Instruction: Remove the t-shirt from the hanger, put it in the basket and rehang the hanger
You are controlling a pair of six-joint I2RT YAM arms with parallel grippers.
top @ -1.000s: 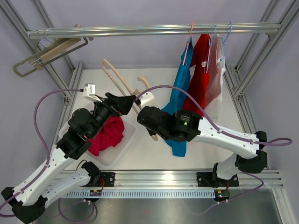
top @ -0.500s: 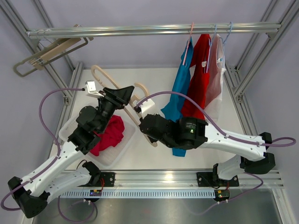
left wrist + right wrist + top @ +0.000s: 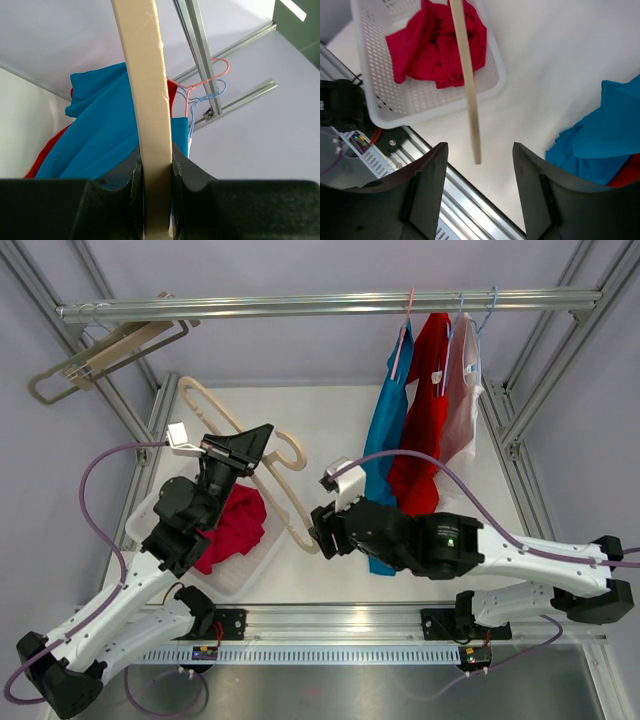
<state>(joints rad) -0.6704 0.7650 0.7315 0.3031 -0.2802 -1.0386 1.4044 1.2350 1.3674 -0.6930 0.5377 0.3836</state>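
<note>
A bare beige wooden hanger (image 3: 285, 508) hangs tilted over the table, and my left gripper (image 3: 258, 443) is shut on its bar. The left wrist view shows the hanger (image 3: 145, 100) pinched tight between both pads of the left gripper (image 3: 157, 170). The red t-shirt (image 3: 232, 525) lies crumpled in the white basket (image 3: 262, 562), off the hanger. My right gripper (image 3: 318, 532) stands open beside the hanger's lower end. Seen from the right wrist, the hanger's tip (image 3: 476, 145) floats free between the spread jaws of the right gripper (image 3: 480, 155), above the t-shirt (image 3: 437, 47) and basket (image 3: 375, 75).
A blue garment (image 3: 385, 430), a red one (image 3: 425, 410) and a pale red one (image 3: 462, 390) hang from the rail (image 3: 300, 306) at the right. Empty hangers (image 3: 100, 355) sit at the rail's left end. Frame posts stand at both sides.
My left gripper closed on the hanger and carried it slightly toward the rail. My right gripper opened, let go of the hanger and drew back toward the near edge.
</note>
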